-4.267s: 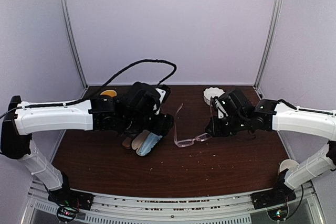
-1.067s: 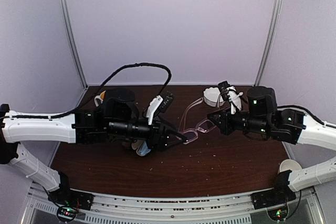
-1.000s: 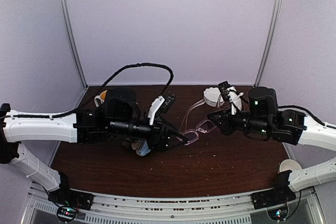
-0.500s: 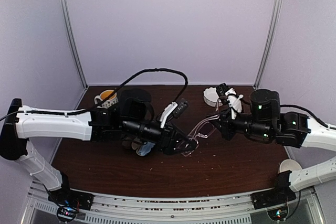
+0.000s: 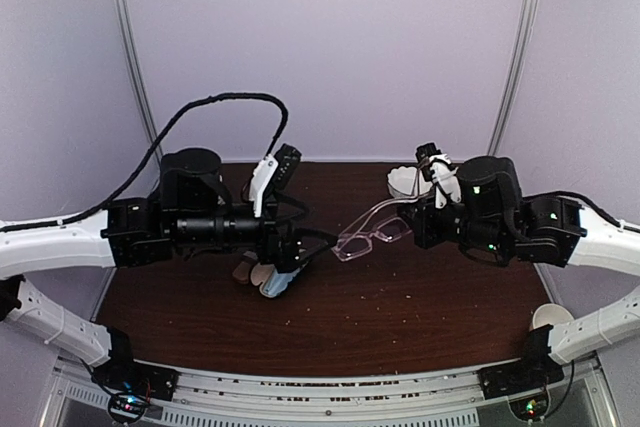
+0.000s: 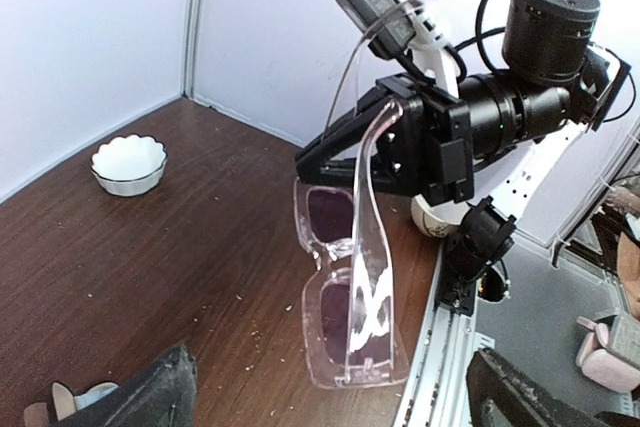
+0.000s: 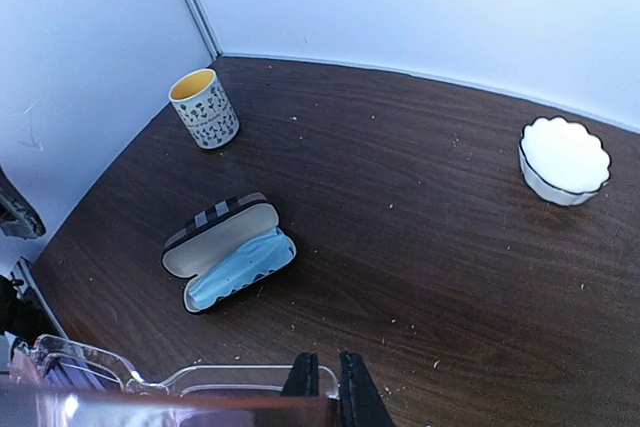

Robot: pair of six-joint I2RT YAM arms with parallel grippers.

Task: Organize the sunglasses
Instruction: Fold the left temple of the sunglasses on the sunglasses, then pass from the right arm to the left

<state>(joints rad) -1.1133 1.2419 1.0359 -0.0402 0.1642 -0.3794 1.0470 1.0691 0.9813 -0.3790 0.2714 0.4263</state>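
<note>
Top external view: the right gripper (image 5: 413,224) pinches the pink dark-lens sunglasses (image 5: 372,235) aloft, right of the open striped case (image 5: 272,275), while the left gripper (image 5: 303,244) gapes empty near that case; held at one end only, the frame may swivel and drop.

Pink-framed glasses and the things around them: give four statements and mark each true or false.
1. The pink-framed glasses lie flat on the wood. False: the right end effector holds them in the air by one arm.
2. The left end effector is open. True.
3. The striped case is shut. False: it lies open with a blue cloth inside.
4. The cup stands upright. True.
</note>
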